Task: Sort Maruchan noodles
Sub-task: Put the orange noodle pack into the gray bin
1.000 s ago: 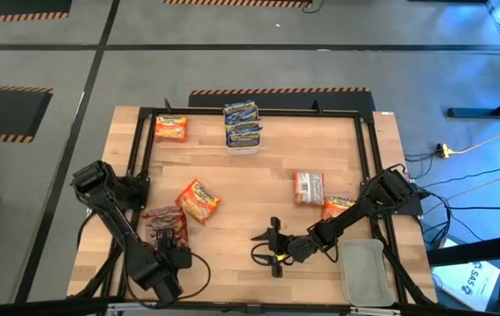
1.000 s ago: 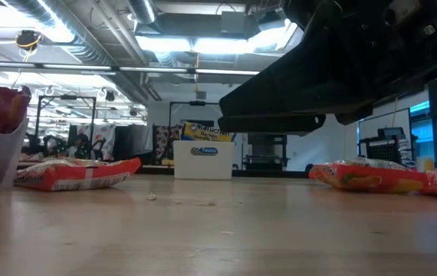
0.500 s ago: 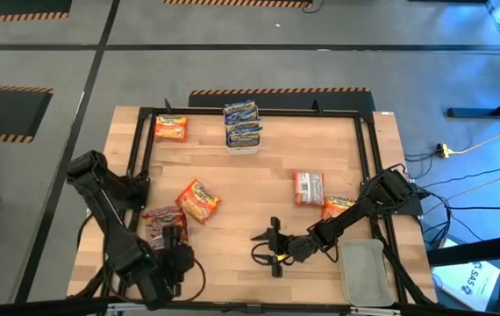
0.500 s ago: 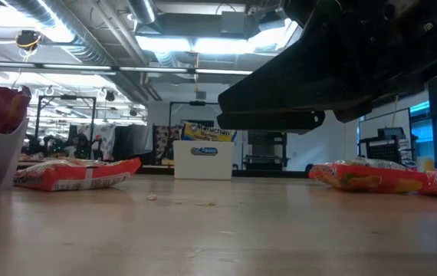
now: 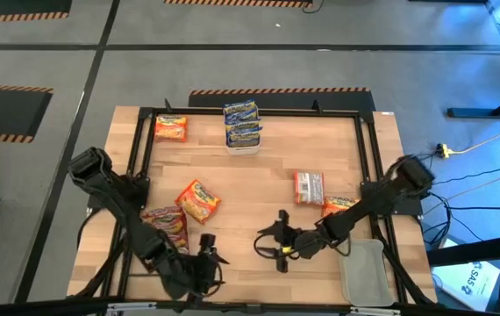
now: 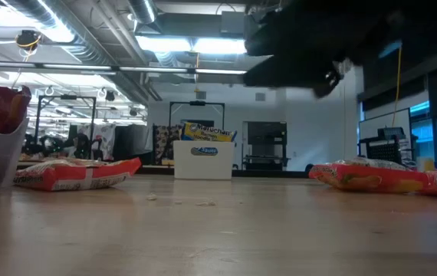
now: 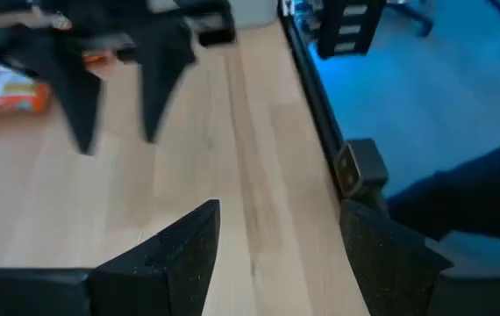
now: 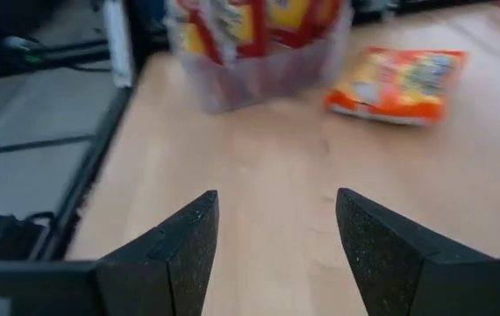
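High view: left gripper (image 5: 208, 254) has swung off the clear tub (image 5: 164, 230) of red packets near the left edge and now sits at the near edge, pointing toward mid-tabletop (image 5: 259, 184). Fingers open, nothing between them. Left wrist view confirms: bare wood between the fingers, with the right arm's open fingers facing it farther off.

Right gripper (image 5: 278, 245) has barely shifted, just risen a little over the near-centre of the tabletop, fingers open and empty. Its wrist view looks across at the tub of red packets and the orange packet (image 8: 399, 81) lying just beside it.

Packet positions unchanged:
- blue packets (image 5: 242, 123) standing in the white tub at the far edge, centre
- one orange packet in the far-left corner (image 5: 170, 129)
- one red/pink packet (image 5: 309, 187) flat toward the right edge, another orange one (image 5: 338, 207) just beside it nearer the right arm
- an empty clear tub (image 5: 361, 272) at the near-right corner

My read: left arm just finished a drop into the red tub and is clearing out. Four loose packets remain; the orange one beside the tub is the left arm's closest pick.
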`<state>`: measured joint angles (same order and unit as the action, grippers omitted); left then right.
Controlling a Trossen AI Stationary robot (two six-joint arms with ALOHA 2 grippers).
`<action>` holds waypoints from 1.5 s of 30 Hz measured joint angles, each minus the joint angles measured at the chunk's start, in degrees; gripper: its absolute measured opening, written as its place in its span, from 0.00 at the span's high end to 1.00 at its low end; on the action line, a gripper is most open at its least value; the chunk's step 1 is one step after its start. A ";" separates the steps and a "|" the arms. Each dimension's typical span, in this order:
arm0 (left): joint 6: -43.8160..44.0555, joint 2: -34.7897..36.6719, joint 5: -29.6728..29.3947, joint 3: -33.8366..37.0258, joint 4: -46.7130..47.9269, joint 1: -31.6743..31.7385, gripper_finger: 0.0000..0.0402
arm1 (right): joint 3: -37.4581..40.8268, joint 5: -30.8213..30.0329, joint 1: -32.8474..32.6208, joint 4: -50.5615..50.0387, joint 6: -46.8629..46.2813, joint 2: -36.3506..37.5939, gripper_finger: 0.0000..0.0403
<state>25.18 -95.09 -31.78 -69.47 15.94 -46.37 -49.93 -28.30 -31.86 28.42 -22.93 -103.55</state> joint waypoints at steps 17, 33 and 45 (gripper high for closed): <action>-6.66 -0.39 -2.08 18.44 -27.27 14.36 0.43 | 0.22 -6.96 9.72 -76.47 -34.08 22.67 0.46; -11.15 -0.39 -3.26 20.17 -27.28 21.21 0.43 | 11.60 15.25 23.08 -52.40 -19.25 21.79 0.46; -13.83 -1.75 1.18 20.13 -30.94 23.41 0.43 | 12.94 22.37 14.49 -29.14 -8.69 15.12 0.46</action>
<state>11.35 -96.84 -30.60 -49.34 -14.99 -22.96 -36.99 -5.94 -17.37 -0.72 -31.62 -88.43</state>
